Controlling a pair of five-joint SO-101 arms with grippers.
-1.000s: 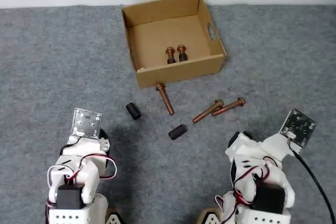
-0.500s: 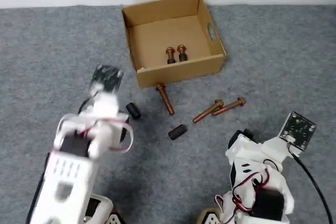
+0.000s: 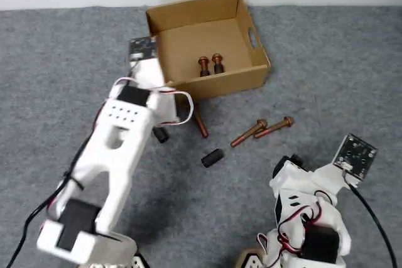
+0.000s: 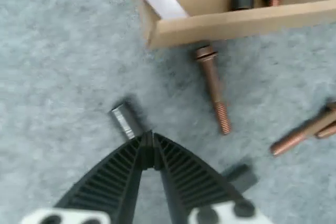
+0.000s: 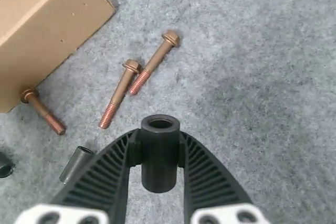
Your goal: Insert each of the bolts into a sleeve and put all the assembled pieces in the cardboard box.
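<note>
Over by the cardboard box's front corner, finds the left gripper pinched closed on nothing, tips just short of a loose sleeve, with a bolt lying near. Back on the right side, has the right gripper clamped around a black sleeve, open end showing. Counts two assembled pieces inside the box, two more bolts and a second loose sleeve on the carpet.

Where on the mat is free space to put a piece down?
Free: the mat right of the cardboard box, and far left of it. Crowded: in front of the box, with three bolts, two sleeves and the left arm.
</note>
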